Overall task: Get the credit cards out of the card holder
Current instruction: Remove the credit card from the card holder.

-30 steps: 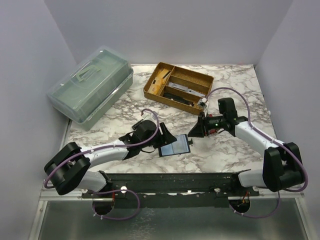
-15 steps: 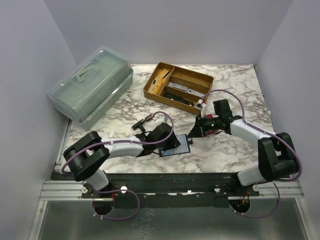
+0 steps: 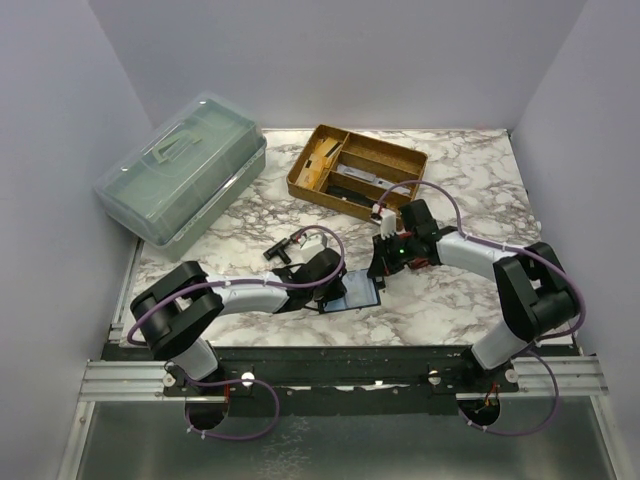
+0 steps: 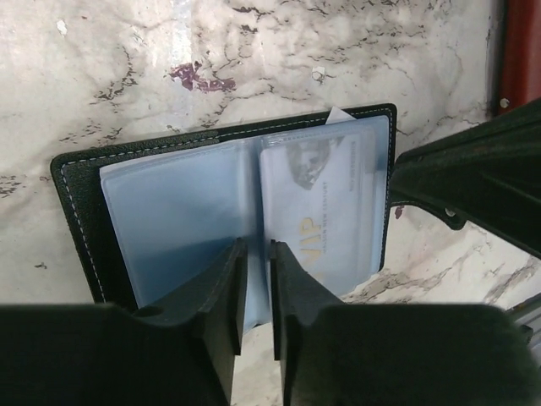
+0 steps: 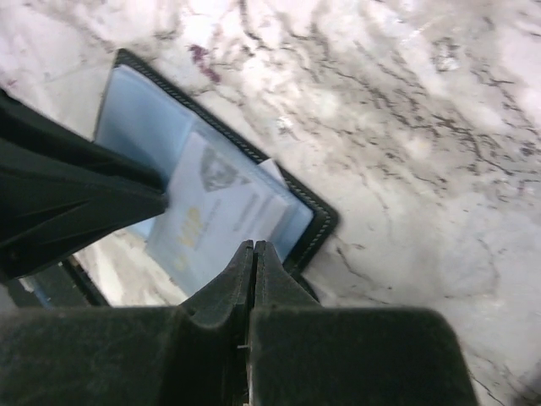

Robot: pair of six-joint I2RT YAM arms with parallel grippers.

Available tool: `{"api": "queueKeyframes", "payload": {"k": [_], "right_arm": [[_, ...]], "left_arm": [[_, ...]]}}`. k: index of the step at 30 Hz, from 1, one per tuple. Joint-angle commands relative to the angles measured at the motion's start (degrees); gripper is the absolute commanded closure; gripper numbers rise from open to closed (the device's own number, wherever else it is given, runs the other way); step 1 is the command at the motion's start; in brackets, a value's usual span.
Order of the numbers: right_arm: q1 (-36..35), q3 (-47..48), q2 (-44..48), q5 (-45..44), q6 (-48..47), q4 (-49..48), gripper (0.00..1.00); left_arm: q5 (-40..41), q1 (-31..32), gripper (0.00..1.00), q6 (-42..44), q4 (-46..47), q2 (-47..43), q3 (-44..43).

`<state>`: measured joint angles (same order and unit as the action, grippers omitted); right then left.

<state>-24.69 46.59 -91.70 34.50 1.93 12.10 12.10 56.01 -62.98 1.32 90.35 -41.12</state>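
tabletop (image 4: pixel 169 59): white, grey-veined marble look, smooth, slight sheen
card holder (image 4: pixel 78 211): black grained leather look, matt, white stitching
sleeves (image 4: pixel 177 211): clear plastic, glossy
credit card (image 4: pixel 325 211): pale blue plastic, smooth
storage box (image 3: pixel 185 175): translucent green plastic
tray (image 3: pixel 320 195): tan, wood-like, matt

1. Finding: robotics lab test cell.
2. Plain pale walls (image 3: pixel 340 60) box in a marble-patterned surface (image 3: pixel 440 300) on three sides.
3. Cabled left arm (image 3: pixel 245 295) and right arm (image 3: pixel 470 255) are bolted to a metal rail (image 3: pixel 340 362) at its near edge.
4. Bare aluminium framing (image 3: pixel 100 378) sits beside the rail.
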Motion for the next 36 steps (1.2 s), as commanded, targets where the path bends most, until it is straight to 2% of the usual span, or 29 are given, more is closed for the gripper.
{"api": "queueKeyframes", "payload": {"k": [1,5,12,24,30,33,36], "right_arm": [[-1.5,1.5,-1.1,-7.2,-0.6,1.6,1.0],[-3.3,1.7,-1.7,-8.7,-1.4,2.1,1.0],[-5.1,3.2,-3.4,-11.0,-3.4,3.6,1.0],[-7.5,5.7,-1.3,1.5,-8.9,7.7,1.0],[-7.5,6.3,-2.8,6.0,-6.2,6.7,1.0],[-7.5,7.5,-4.6,7.0,-5.6,7.3,1.0],[-7.4,8.9,-6.3,8.8,-4.5,7.7,1.0]], "left_arm": [[1.5,0.3,0.8,-0.4,-4.0,2.2,-0.6],[1.3,0.3,0.84,-0.7,-5.9,3.3,-1.3],[0.2,0.1,0.85,-0.9,-7.5,4.4,-1.9],[-1.1,-0.3,0.83,-1.4,-5.1,2.6,0.0],[-3.8,-1.4,0.72,-4.9,3.5,-2.8,5.6],[-2.7,-2.1,0.59,-9.8,6.9,-7.9,10.8],[-1.1,-2.3,0.49,-13.9,10.4,-13.6,16.0]]}}
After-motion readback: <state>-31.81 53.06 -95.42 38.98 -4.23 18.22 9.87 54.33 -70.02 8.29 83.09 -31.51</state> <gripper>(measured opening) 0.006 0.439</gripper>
